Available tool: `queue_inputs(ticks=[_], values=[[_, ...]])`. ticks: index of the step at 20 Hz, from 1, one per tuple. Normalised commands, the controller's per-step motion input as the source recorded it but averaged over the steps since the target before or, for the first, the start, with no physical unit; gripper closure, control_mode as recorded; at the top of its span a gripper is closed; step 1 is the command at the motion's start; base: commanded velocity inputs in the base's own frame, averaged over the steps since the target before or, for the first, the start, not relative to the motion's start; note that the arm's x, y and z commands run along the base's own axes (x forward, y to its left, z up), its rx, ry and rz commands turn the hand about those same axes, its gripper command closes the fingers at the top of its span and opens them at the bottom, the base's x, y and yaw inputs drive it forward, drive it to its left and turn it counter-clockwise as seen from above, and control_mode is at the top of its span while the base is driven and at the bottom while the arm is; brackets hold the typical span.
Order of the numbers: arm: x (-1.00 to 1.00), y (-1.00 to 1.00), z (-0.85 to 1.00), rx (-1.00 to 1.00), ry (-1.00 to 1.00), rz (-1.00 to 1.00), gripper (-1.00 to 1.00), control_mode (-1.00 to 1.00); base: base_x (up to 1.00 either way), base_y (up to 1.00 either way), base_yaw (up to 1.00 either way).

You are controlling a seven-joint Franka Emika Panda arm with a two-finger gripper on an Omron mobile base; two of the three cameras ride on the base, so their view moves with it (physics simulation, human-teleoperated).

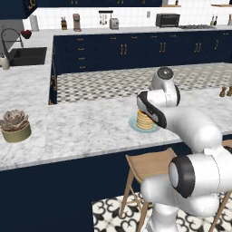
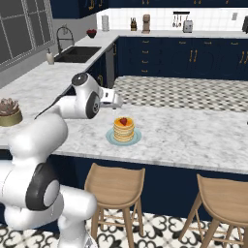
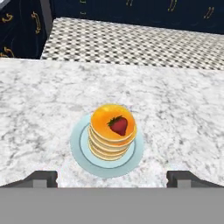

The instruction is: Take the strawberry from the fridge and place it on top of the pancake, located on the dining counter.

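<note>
**Strawberry Down, Hand Clear**

On the dining counter [image 2: 193, 131] the strawberry [image 3: 118, 125] lay on top of the pancake [image 3: 112, 133], slightly off the centre of the top cake, its green cap showing at the upper edge in the hand view. The stack sat on its pale-blue plate [image 3: 83, 151], which rested flat on the marble, back from the near edge. In the right base view the red fruit showed as a small spot on the stack, with the arm's hand to the left of it and higher.

The gripper [image 3: 112, 177] was above and apart from the stack, its fingertips [image 3: 43, 178] spread wide at the two lower corners of the hand view with nothing between them. Neither tip touched the fruit, the pancakes or the plate.

Judged from this, the placing looked done and the step in hand was the retreat. To do it well, the hand should rise straight away from the stack before swinging sideways, so no finger clips the top cake or nudges the plate. Keeping the fingers apart would avoid snagging the fruit. The strawberry was small and rounded and could roll off if the stack were jarred, so a slow, clean lift would suit best. A succulent in a pot [image 1: 16, 127] stood well apart on the counter, out of the way.
</note>
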Motion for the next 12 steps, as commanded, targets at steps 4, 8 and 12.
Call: queue_inputs(ticks=[4, 8, 12], values=[[-1.00, 1.00, 0.84, -0.13, 0.00, 0.01, -1.00, -1.00, 0.00, 0.00, 0.00], [-1.00, 0.99, 0.40, -0.13, 0.00, 0.05, -1.00, -1.00, 0.00, 0.00, 0.00], [-1.00, 0.77, 0.01, -0.10, 0.00, 0.07, -1.00, -1.00, 0.00, 0.00, 0.00]])
